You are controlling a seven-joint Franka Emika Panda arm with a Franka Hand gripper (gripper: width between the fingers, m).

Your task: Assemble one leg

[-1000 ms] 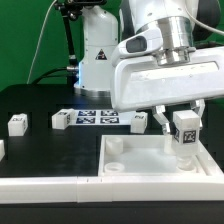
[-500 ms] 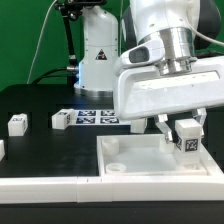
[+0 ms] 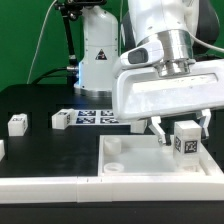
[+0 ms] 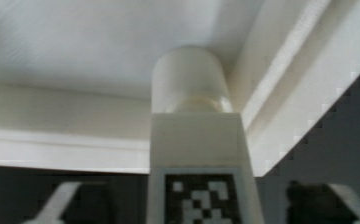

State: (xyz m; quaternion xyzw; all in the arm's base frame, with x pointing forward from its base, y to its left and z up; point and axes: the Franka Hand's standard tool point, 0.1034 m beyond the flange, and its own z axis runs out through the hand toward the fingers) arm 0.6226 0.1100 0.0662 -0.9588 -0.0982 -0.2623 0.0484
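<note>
The leg, a small white block with a black-and-white tag, stands upright on the large white tray-like panel near its corner at the exterior view's right. My gripper is around it. The fingers are closed on the leg. In the wrist view the leg runs from between the dark fingers to the panel's corner, rounded end first. My gripper is closed there too.
Four more small white tagged blocks lie on the black table: three to the exterior view's left and one behind the panel. The marker board lies between them. A white rail runs along the front.
The gripper lowered the leg a little toward the panel's corner while shut on it. Its fingers are still closed on the leg.
</note>
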